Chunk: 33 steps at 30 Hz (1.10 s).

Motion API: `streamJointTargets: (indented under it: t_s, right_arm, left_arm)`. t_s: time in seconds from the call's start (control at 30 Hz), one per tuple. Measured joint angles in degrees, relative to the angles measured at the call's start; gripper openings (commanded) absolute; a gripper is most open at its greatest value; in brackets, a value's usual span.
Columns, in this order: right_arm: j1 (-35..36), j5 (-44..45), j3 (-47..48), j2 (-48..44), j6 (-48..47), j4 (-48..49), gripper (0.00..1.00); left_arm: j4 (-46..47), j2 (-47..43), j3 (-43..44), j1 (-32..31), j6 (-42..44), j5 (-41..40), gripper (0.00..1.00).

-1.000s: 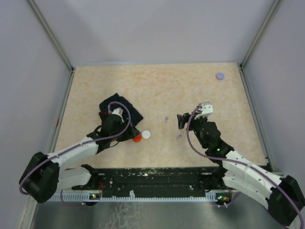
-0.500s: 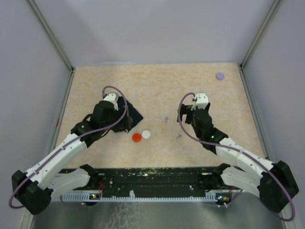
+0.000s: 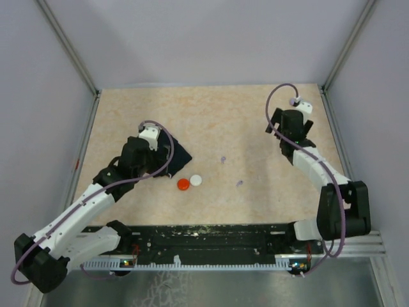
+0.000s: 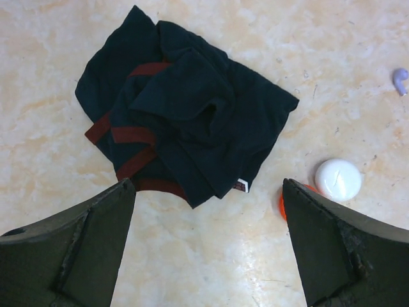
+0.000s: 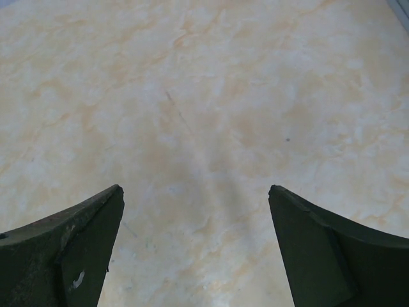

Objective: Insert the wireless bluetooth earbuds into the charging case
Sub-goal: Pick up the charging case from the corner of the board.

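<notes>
Lavender earbuds (image 3: 223, 159) lie loose mid-table, none picked yet; left gripper (image 4: 208, 192) hangs spread over the dark cloth (image 4: 185, 121), right gripper (image 5: 195, 192) spread empty near the far corner, so the right one must reach the charging case next.

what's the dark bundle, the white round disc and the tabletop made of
Dark bundle: looks like soft fabric, matte navy with red stripes; it folds and creases, and a small tag shows at its edge.
White disc: probably hard plastic, smooth with a slight sheen.
Tabletop: smooth, beige with marble-like veining; could be laminate or stone, the look leaves it open.
</notes>
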Motion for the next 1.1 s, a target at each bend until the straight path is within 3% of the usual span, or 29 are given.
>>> streamJointTargets:
  t_s: [0.2,0.4,0.77,1.1]
  right_arm:
    - [-10.32,-1.77,6.38,11.80,2.08,2.84,0.86]
    - [-15.50,-3.63,16.63,25.44,0.33,8.31,0.79]
    - [-18.97,-10.03,42.71,49.94,-7.39,9.38,0.75]
    - [-19.10,-12.48,63.36,64.39,-13.70,1.90,0.70]
  left_arm:
    - [2.05,-2.16,-3.06,1.44,1.46,0.22,0.99]
    - [3.41,-3.91,-3.43,4.02,1.92,0.61,0.99]
    - [5.31,-4.04,-4.22,7.61,2.36,1.38,1.00]
    - [5.55,-2.67,-4.24,10.95,2.38,3.28,0.99]
